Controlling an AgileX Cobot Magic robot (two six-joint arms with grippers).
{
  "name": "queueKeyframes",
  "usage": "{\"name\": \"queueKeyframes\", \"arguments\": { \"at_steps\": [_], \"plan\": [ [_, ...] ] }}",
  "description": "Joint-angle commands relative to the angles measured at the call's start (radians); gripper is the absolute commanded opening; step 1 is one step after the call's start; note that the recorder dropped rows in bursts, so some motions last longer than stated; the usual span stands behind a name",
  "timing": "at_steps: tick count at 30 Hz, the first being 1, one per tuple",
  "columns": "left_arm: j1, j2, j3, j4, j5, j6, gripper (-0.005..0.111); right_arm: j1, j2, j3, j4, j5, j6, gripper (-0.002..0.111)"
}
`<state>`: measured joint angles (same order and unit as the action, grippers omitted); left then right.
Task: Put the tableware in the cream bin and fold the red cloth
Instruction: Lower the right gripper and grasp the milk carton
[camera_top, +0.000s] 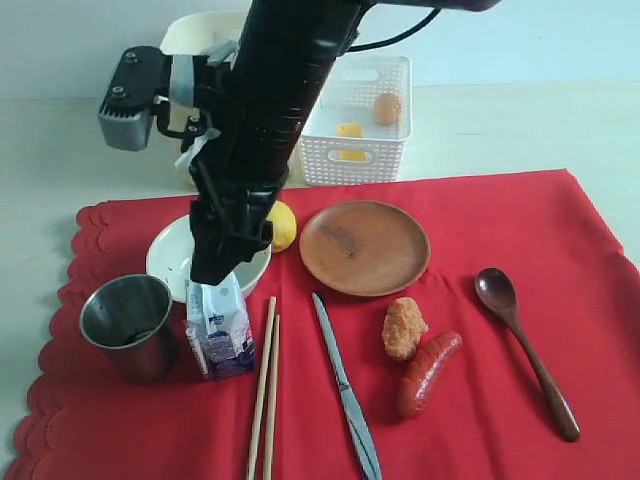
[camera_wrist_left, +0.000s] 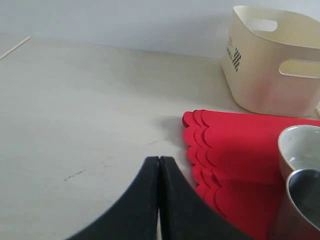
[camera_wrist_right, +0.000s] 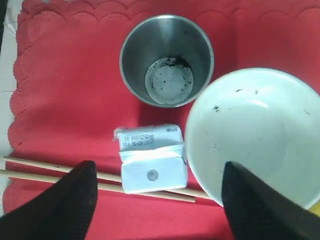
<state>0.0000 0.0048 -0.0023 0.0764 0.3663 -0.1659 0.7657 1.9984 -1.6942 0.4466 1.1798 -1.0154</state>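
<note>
The right jaws stand spread over the milk carton (camera_wrist_right: 152, 160); the left jaws are pressed together. The white bowl (camera_wrist_right: 255, 135) is judged rigid, slick and breakable: pinch its rim.

In the exterior view, we find the right arm (camera_top: 270, 90) covering most of the cream bin (camera_top: 195, 30) and part of the white bowl (camera_top: 165, 255). The picture edge cuts off the chopsticks (camera_top: 266, 390) and the knife (camera_top: 345, 395). In the right wrist view, the milk carton (camera_wrist_right: 152, 160), between the fingers (camera_wrist_right: 65, 200) of the right gripper (camera_wrist_right: 157, 210), hides part of one chopstick. The fingers' bases run out of frame. Beside one finger, a yellow sliver (camera_wrist_right: 315, 209) is too cropped to identify.
</note>
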Motion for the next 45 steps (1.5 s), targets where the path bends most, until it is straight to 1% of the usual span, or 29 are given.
{"name": "queueKeyframes", "arguments": {
  "at_steps": [1,6,11,18,27,45],
  "plan": [
    [0.001,-0.005,0.002,0.003,-0.010,0.002,0.000,0.043,0.012,0.003,-0.038,-0.002,-0.013,0.068],
    [0.001,-0.005,0.002,0.003,-0.010,0.002,0.000,0.072,0.017,0.003,-0.109,-0.002,0.041,0.068],
    [0.001,-0.005,0.002,0.003,-0.010,0.002,0.000,0.095,0.026,0.003,-0.132,-0.007,0.064,0.068],
    [0.001,-0.005,0.002,0.003,-0.010,0.002,0.000,0.104,0.060,0.003,-0.148,-0.029,0.085,0.068],
    [0.001,-0.005,0.002,0.003,-0.010,0.002,0.000,0.127,0.093,0.003,-0.242,-0.070,0.129,0.068],
    [0.001,-0.005,0.002,0.003,-0.010,0.002,0.000,0.129,0.127,0.003,-0.237,-0.053,0.156,0.068]
  ]
}}
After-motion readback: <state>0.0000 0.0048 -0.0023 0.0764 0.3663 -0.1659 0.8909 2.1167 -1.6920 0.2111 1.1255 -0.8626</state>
